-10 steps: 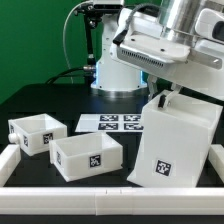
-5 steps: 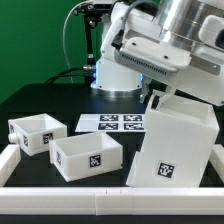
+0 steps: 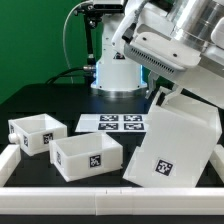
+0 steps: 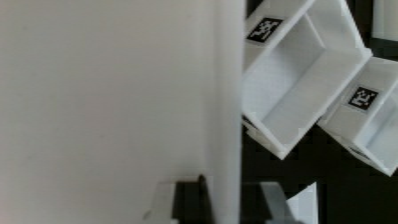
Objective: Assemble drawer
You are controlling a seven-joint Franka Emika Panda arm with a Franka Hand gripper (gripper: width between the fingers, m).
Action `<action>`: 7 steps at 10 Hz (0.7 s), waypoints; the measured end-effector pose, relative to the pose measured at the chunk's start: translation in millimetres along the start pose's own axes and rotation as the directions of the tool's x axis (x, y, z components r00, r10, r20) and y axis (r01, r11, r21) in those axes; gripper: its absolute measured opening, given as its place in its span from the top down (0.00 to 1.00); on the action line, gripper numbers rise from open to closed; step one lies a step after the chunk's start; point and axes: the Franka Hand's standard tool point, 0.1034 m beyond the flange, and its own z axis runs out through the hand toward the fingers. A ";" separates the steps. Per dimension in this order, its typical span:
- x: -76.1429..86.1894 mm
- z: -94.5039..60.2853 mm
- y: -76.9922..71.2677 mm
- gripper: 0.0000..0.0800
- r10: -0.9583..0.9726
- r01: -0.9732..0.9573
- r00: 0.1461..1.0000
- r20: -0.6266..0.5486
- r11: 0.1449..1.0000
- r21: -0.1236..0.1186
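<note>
The large white drawer case [image 3: 175,145] stands tilted on the table at the exterior view's right, with a marker tag on its front face. My gripper [image 3: 160,96] is shut on the case's upper wall near its top left corner. In the wrist view that wall [image 4: 222,120] runs between my two fingers [image 4: 189,203], with the gripper [image 4: 231,204] closed around it. Two small open white drawer boxes, each with a tag, sit at the exterior view's left: one further back [image 3: 38,130] and one nearer [image 3: 85,152]. Both show in the wrist view, one [image 4: 294,95] beside the other [image 4: 329,25].
The marker board [image 3: 112,123] lies flat behind the drawer boxes, near the robot base [image 3: 115,75]. A white raised rail [image 3: 100,196] runs along the front edge of the black table, with another piece at the left [image 3: 8,158].
My wrist has rotated and the held drawer case has tipped further over, its lower corner swinging toward the exterior view's left. The two drawer boxes have not moved.
</note>
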 end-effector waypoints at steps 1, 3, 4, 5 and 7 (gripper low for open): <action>0.8 0.0 -0.7 0.94 0.005 -0.005 1.000 -0.001 1.000 0.009; 0.3 -0.7 -1.3 0.94 0.010 -0.010 1.000 0.003 1.000 0.018; 2.3 -0.6 -3.3 0.94 0.026 -0.026 1.000 0.003 0.998 0.060; 1.7 -4.7 -1.0 0.94 0.019 -0.020 1.000 0.012 0.995 0.102; -2.5 -4.2 -4.5 0.94 0.029 -0.031 0.999 0.017 0.995 0.092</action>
